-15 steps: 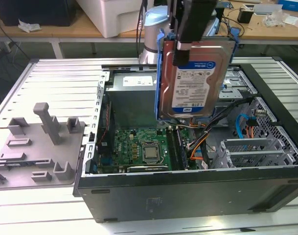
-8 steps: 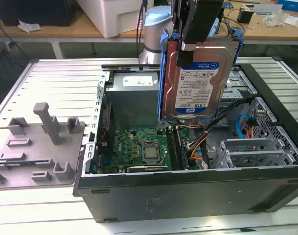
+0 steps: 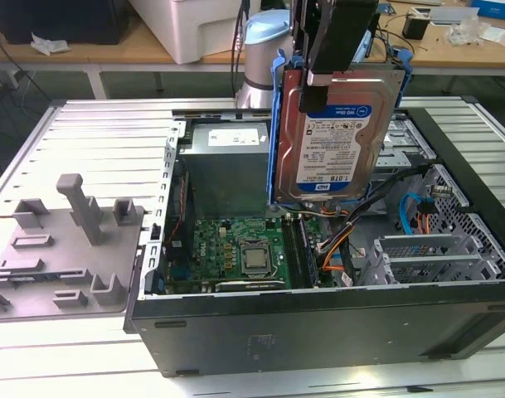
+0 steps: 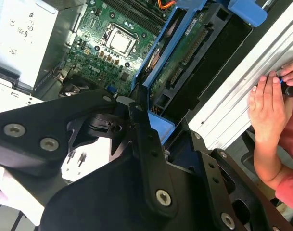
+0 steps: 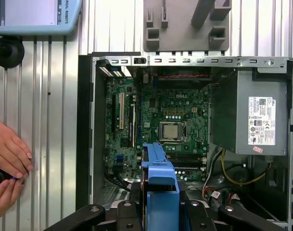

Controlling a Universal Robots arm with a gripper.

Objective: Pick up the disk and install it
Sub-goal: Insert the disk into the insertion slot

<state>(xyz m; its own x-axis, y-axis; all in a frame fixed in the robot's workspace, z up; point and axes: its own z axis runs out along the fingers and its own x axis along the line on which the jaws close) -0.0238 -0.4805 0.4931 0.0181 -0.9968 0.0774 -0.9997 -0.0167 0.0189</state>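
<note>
Aluminium for the bench [image 3: 94, 133]: pale grey, ribbed and slotted, spanning the exterior view from its left edge to its right. On it, at the exterior view's left, a grey fixture plate [image 3: 61, 249] with moulded posts and blocks, just beside the open computer case [image 3: 318, 323]. Inside the case, lying flat:

- green motherboard [image 3: 235, 249], processor at its centre
- grey power supply [image 3: 223, 162] with a white sticker, against the far wall
- orange and blue cables [image 3: 335, 249] toward the exterior view's right

End effector [image 3: 339, 70]: black, clenched on the top edge of the disk [image 3: 339, 137].

Disk position: upper centre of the exterior view, upright over the case interior, label facing the camera, blue carrier along both long sides. In the second wrist view, black fingers [image 4: 141, 125] pressed against the blue carrier, with the card slots of the green motherboard exposed beside it.

Room, along the top of the exterior view: wooden bench [image 3: 111, 50] behind the aluminium one, carrying a white box [image 3: 194, 25] and small clutter. Pale blue arm joint [image 3: 264, 50] just behind the disk. Pale blue teach pendant at the top left of the first wrist view.

In both wrist views, a person's hand [image 4: 269, 103] [image 5: 9, 154] resting on the bench slats beside the case. Red sleeve at the elbow in the second wrist view.
</note>
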